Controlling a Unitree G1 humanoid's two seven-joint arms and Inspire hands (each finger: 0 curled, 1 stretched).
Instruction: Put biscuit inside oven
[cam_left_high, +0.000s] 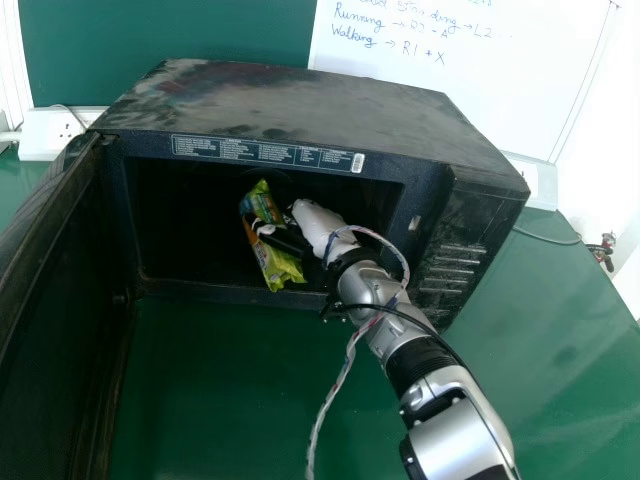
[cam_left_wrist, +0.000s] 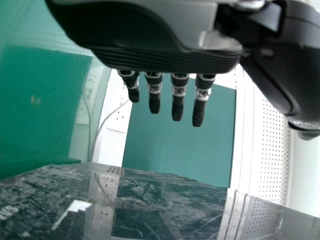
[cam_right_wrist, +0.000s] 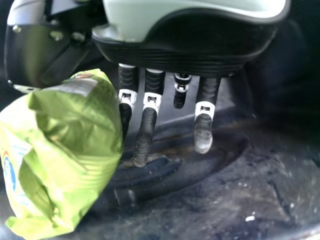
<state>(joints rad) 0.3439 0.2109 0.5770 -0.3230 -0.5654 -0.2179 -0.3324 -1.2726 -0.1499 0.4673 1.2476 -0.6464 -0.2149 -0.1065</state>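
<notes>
The biscuit packet (cam_left_high: 284, 270) should go a little farther in, clear of the oven's (cam_left_high: 300, 115) near rim, and be set down low before a gentle release, lest it tip outward. It sits tilted in the oven mouth, on the left side of the right robot hand (cam_left_high: 318, 222), which holds it narrowly, thumb against fingers. The left robot hand (cam_left_wrist: 178, 102) is wide and holds nothing. At left, the door (cam_left_high: 55, 270) stands open over the surface (cam_left_high: 220, 400).
</notes>
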